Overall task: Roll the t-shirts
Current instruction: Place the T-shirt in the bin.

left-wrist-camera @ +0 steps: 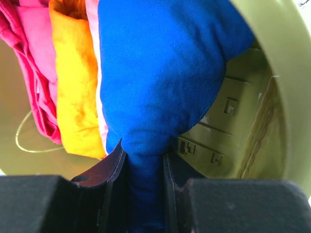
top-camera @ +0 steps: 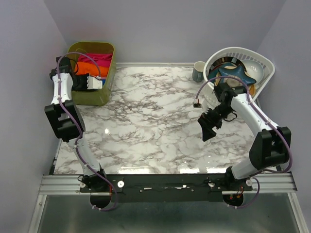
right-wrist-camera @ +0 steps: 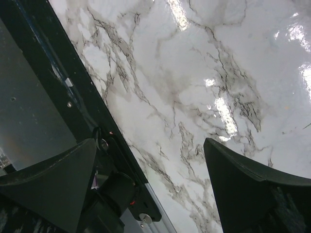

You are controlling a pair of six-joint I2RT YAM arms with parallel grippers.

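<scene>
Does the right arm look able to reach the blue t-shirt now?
Probably not: the blue t-shirt is in the green bin, far left, in the left pincer; the right pincer hangs open far off.

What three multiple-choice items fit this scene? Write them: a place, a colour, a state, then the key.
1. Where is the left hand?
A) in the green bin
B) over a sink
C) on the floor
2. What colour is the t-shirt it pinches?
A) orange
B) pink
C) blue
3. How is the right hand?
A) shut on a spoon
B) open, holding nothing
C) shut on cloth
Key: 1 A, the bin's walls surround it; 2 C, blue cloth sits between its fingers; 3 B, its fingers stand wide over the marble table.
</scene>
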